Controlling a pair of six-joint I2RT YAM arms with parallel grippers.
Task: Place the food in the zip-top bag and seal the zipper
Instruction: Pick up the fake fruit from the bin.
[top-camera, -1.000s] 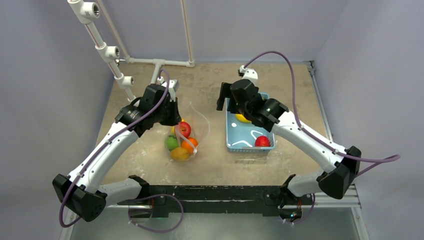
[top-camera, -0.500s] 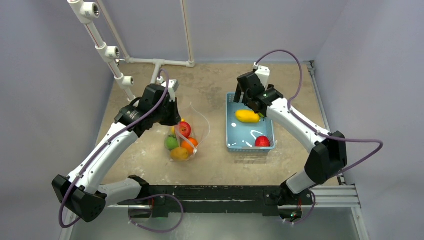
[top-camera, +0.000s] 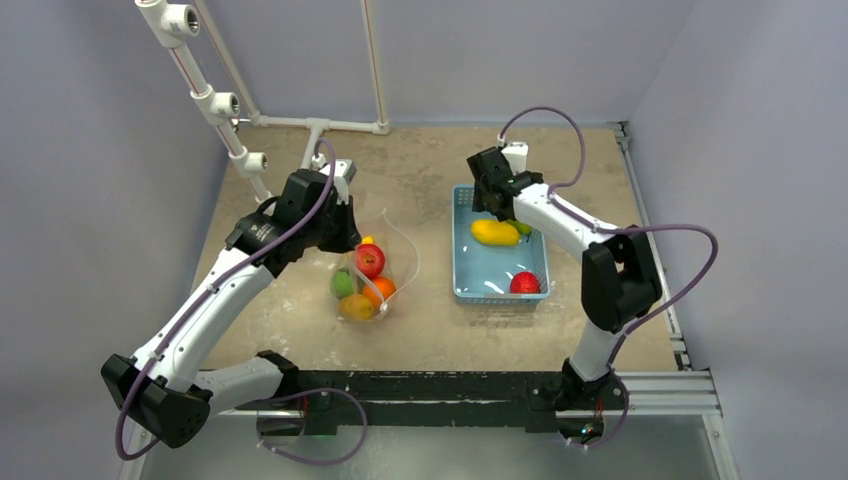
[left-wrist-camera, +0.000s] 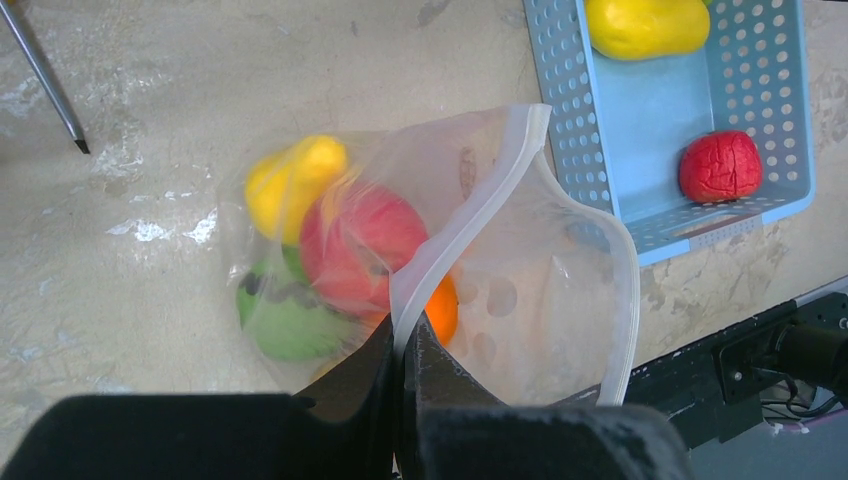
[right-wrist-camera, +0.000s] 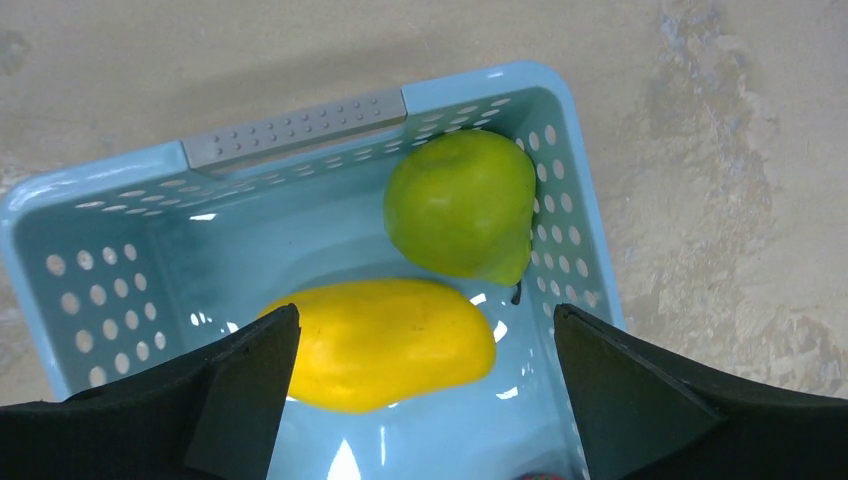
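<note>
The clear zip-top bag (top-camera: 392, 262) stands on the table with its mouth open; red (left-wrist-camera: 355, 235), yellow (left-wrist-camera: 292, 172), striped green (left-wrist-camera: 285, 318) and orange (left-wrist-camera: 442, 312) fruits lie inside. My left gripper (left-wrist-camera: 403, 338) is shut on the whitish zipper strip (left-wrist-camera: 470, 225) at the bag's mouth and holds it up. Over the far end of the basket, my right gripper (right-wrist-camera: 425, 318) stands open, its fingers on either side of a yellow fruit (right-wrist-camera: 385, 340). A green fruit (right-wrist-camera: 460, 205) lies just beyond it, and a red one (top-camera: 524, 283) at the near end.
The light-blue slotted basket (top-camera: 500, 292) sits right of the bag, its grey handle (right-wrist-camera: 295, 128) at the far side. A white pipe frame (top-camera: 215, 100) stands at the back left. A black rail (top-camera: 430, 385) runs along the table's near edge.
My right arm has swung from the basket's left side to its far end and come down over the yellow fruit. The left gripper still holds the bag's mouth in the same place.
</note>
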